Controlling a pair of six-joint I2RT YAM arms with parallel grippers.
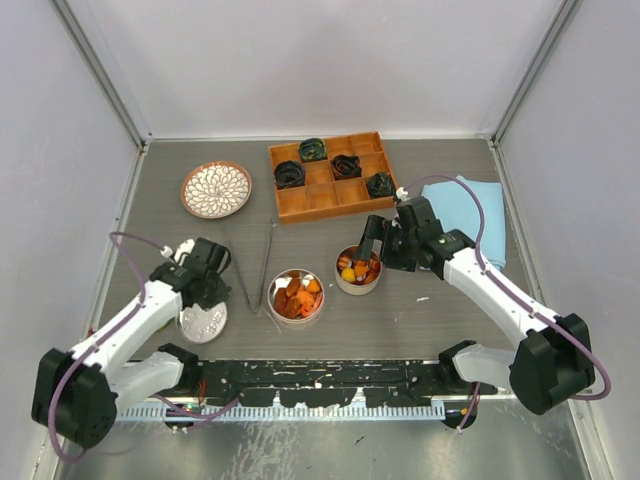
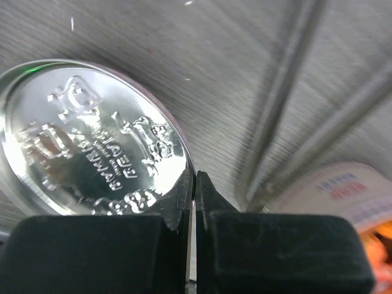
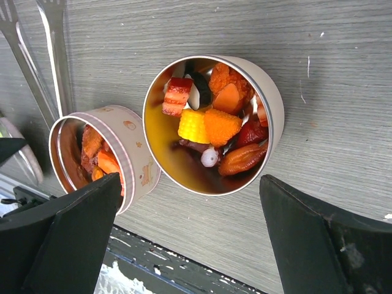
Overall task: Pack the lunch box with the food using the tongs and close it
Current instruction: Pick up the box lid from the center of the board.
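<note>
Though the left gripper (image 2: 195,184) is pinched shut at the one embossed silver lid (image 2: 92,141)'s rim, hold unclear, the right gripper (image 3: 190,184) gapes empty above one of two round cream tins (image 3: 272,104) of orange, red and yellow food chunks (image 3: 214,125). One slender silver metal tongs (image 1: 257,265) lies between lid and tins. A wooden tray (image 1: 318,197) holds four dark coils (image 1: 313,149).

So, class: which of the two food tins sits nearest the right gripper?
The right-hand tin with the yellow chunk; the other tin lies beside the tongs.
</note>
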